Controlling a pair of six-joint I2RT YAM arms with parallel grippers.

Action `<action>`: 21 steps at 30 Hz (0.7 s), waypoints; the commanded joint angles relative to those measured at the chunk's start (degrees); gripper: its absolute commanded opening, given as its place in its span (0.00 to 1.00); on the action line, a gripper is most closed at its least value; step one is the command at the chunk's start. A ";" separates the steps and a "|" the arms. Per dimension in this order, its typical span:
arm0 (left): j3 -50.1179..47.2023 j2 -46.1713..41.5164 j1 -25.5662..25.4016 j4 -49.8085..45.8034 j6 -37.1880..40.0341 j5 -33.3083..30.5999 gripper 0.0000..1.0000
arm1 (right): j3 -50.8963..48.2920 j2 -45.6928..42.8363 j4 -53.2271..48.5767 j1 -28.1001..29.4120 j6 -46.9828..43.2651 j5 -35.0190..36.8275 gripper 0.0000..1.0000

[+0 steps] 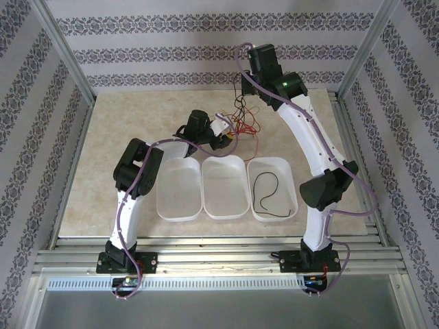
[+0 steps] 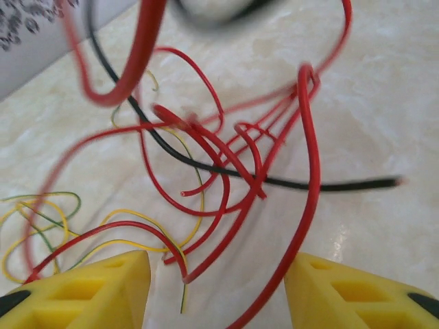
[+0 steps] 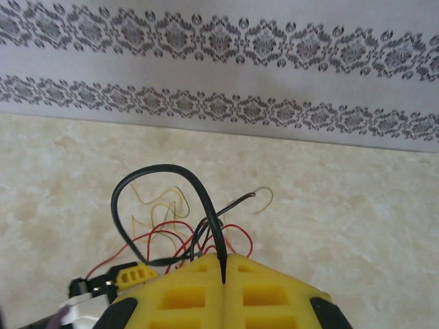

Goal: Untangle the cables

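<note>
The cables [image 1: 245,123] form a red, black and pale yellow tangle on the table behind the trays. My left gripper [image 2: 216,295] is open just over it. Its yellow fingers [image 2: 103,291] stand apart, and red cable loops [image 2: 226,171] run between them without being pinched. A black cable [image 2: 206,164] crosses under the red loops, and thin yellow cables [image 2: 41,219] lie to the left. My right gripper [image 3: 224,271] is shut on a black cable [image 3: 199,188] that loops up out of the tangle. It hangs high above the pile [image 1: 244,72].
Three white trays stand side by side in front of the tangle: left [image 1: 180,192], middle [image 1: 224,188] and right [image 1: 285,178]. One black cable [image 1: 264,195] lies in the right tray. Patterned walls close off the back and sides.
</note>
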 commanded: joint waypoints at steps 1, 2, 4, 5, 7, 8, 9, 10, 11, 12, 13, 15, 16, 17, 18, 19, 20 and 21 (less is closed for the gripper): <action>-2.48 -6.65 -0.45 8.03 -2.18 -1.20 0.55 | 0.43 -0.49 2.07 -0.86 1.02 -0.30 0.00; -3.69 -7.70 -0.50 9.21 -2.32 -1.24 0.56 | 0.44 -0.44 2.19 -0.95 1.11 -0.57 0.00; -5.78 -9.47 -0.37 10.70 -2.47 -1.20 0.56 | 0.44 -0.35 2.24 -1.04 1.26 -1.17 0.00; -6.57 -10.28 -0.39 10.91 -2.61 -1.16 0.57 | 0.36 -0.43 2.24 -1.13 1.26 -1.49 0.00; -7.49 -11.80 -0.26 10.95 -3.31 -1.50 0.58 | 0.44 -0.52 2.39 -1.13 1.20 -1.58 0.00; -7.93 -12.63 -0.18 10.95 -4.11 -1.80 0.57 | 0.60 -0.68 2.40 -1.10 1.17 -1.67 0.00; -8.22 -13.34 -0.11 11.16 -4.83 -1.95 0.57 | 0.78 -0.70 2.25 -1.12 1.09 -1.81 0.00; -8.55 -13.93 -0.06 11.36 -5.32 -1.91 0.57 | 0.98 -0.78 2.21 -1.12 1.09 -1.99 0.00; -8.84 -14.54 -0.01 11.72 -5.72 -1.54 0.57 | 1.13 -0.96 2.08 -1.06 1.09 -2.23 0.00; -9.04 -15.02 -0.06 12.03 -6.08 -1.26 0.57 | 1.18 -1.17 2.03 -1.09 1.13 -2.53 0.00; -9.13 -15.28 -0.01 12.30 -6.48 -1.16 0.57 | 1.16 -1.32 2.11 -1.05 1.18 -2.85 0.00; -8.84 -15.68 -0.02 12.66 -7.50 -1.48 0.57 | 1.29 -1.57 2.22 -1.11 1.18 -3.35 0.00; -8.63 -15.78 -0.05 12.60 -8.02 -1.39 0.56 | 1.39 -1.70 2.12 -1.09 1.17 -3.47 0.00; -8.44 -15.93 -0.01 12.59 -8.35 -0.97 0.56 | 1.43 -1.75 2.11 -1.05 1.17 -3.61 0.00; -8.39 -16.08 -0.09 12.91 -8.68 -0.38 0.56 | 1.40 -1.84 2.20 -1.13 1.26 -3.85 0.00; -8.34 -16.09 -0.06 13.31 -8.93 -0.06 0.55 | 1.41 -1.92 2.23 -1.10 1.28 -4.30 0.00; -8.26 -15.98 -0.01 13.69 -9.36 -0.24 0.55 | 1.21 -2.08 2.57 -1.21 1.29 -5.29 0.00; -7.98 -15.77 -0.01 14.06 -9.65 -1.07 0.54 | 0.74 -2.47 3.26 -1.17 1.11 -6.73 0.00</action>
